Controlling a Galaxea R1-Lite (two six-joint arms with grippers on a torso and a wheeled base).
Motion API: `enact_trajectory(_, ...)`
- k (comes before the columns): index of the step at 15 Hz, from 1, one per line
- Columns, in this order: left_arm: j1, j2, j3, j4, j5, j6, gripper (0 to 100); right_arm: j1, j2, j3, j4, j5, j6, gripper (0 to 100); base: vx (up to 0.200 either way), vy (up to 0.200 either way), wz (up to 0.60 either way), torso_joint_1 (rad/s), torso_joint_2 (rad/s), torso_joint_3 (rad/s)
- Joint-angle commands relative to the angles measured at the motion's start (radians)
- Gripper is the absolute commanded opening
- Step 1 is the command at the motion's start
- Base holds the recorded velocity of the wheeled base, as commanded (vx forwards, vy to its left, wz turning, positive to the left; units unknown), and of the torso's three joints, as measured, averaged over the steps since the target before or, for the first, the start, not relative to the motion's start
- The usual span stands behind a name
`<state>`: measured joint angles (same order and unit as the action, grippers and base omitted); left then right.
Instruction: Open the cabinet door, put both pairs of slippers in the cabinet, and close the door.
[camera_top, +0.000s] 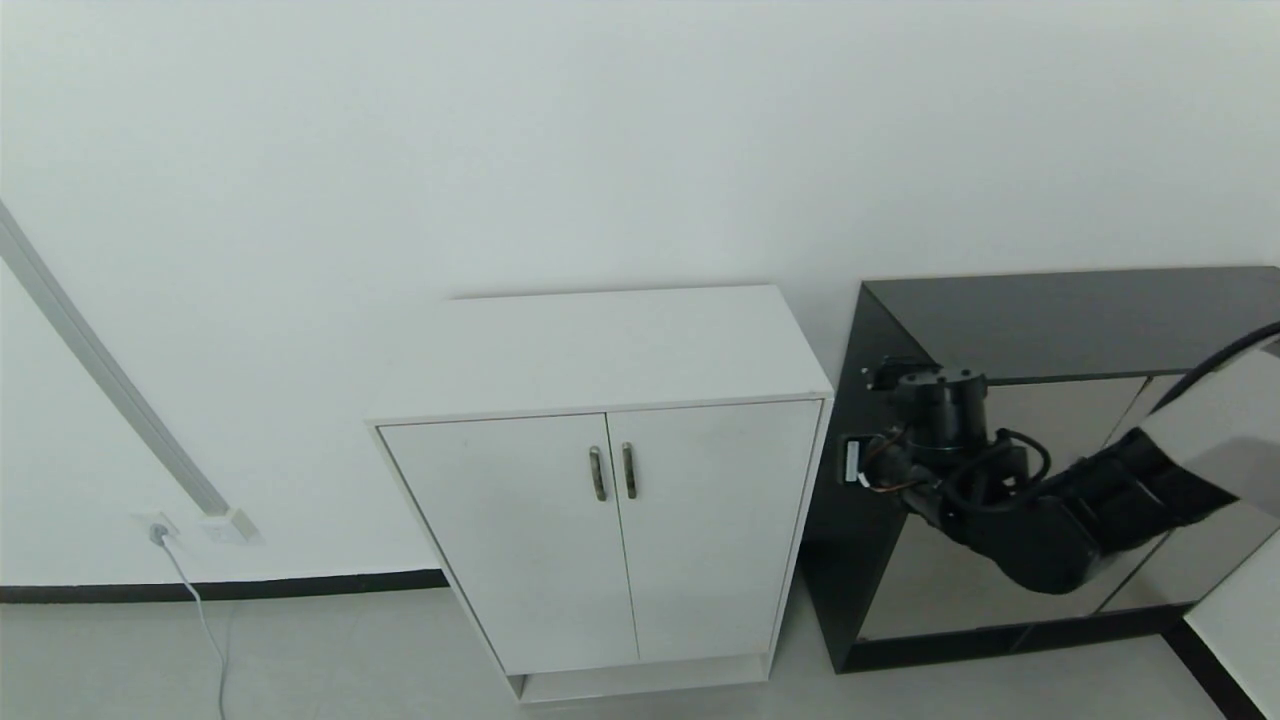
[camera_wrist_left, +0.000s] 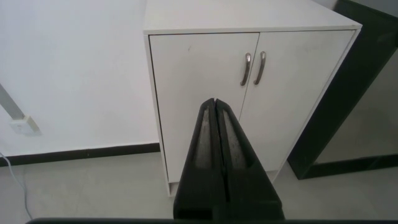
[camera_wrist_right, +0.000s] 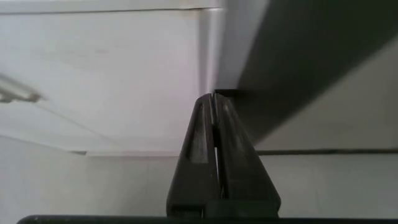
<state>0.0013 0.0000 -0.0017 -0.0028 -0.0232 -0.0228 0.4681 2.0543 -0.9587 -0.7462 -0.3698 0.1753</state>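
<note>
Right gripper (camera_wrist_right: 215, 99), fingers together, faces white cabinet (camera_wrist_right: 118, 74) beside black cabinet (camera_wrist_right: 311, 56).

Before me, the pale floor (camera_top: 350, 660) along the frame's bottom carries the white cabinet (camera_top: 520, 540) at centre, a black cabinet (camera_top: 1060, 320) just right of it, and a cable (camera_top: 215, 650) lower left.

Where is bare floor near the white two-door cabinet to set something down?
Free: the grey floor left of the white two-door cabinet, bordered by the black skirting strip and the white cable; also before its doors. Crowded: the seam against the glossy black cabinet, near the right gripper.
</note>
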Motion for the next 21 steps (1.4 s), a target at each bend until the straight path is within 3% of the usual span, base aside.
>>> enact_trajectory(1,0.0,0.0,0.0,0.0,0.0,0.0,0,-0.094,-0.229,0.179,-0.021,-0.011,0.003,0,0.0,0.0,0.0,0.0,0.0,0.0)
enact_trajectory(6,0.0,0.0,0.0,0.0,0.005,0.0,0,-0.215,-0.611,0.454,0.094,-0.014,-0.005,0,0.0,0.0,0.0,0.0,0.0,0.0)
enact_trajectory(10,0.0,0.0,0.0,0.0,0.005,0.0,0,-0.249,-0.904,0.598,0.255,-0.008,-0.039,0,0.0,0.0,0.0,0.0,0.0,0.0)
enact_trajectory(15,0.0,0.0,0.002,0.0,0.005,0.0,0,-0.252,-1.281,0.632,0.6,0.042,-0.097,0,0.0,0.0,0.0,0.0,0.0,0.0)
enact_trajectory(21,0.0,0.0,0.0,0.0,0.006,0.0,0,-0.249,-1.559,0.658,0.872,0.097,-0.112,0,0.0,0.0,0.0,0.0,0.0,0.0)
